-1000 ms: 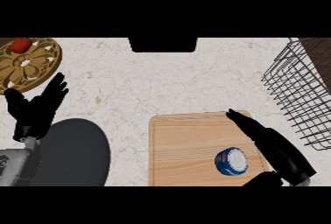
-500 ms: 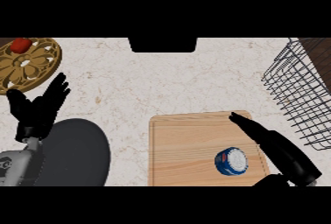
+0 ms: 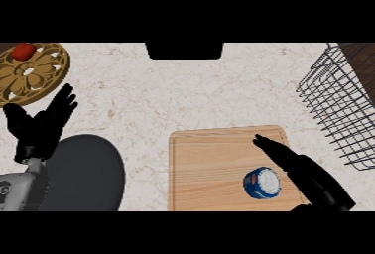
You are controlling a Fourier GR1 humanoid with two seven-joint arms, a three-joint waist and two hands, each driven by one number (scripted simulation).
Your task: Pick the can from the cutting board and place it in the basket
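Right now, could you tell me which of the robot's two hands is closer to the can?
The right hand, open beside the can over the cutting board; the left hand rests far off.

One view only, from the robot's head, looking steeply down on the counter (image 3: 183,89). Close enough to take in just a stretch of the stone top, edge to edge. Cutting board (image 3: 212,168) low and right of centre, wire basket (image 3: 344,114) cut off by the right edge, patterned plate (image 3: 29,74) cut off at the upper left. Forearms entering from the lower edge, left hand (image 3: 40,126) at the left side, right hand (image 3: 307,171) at the right. No second view to share ground with.
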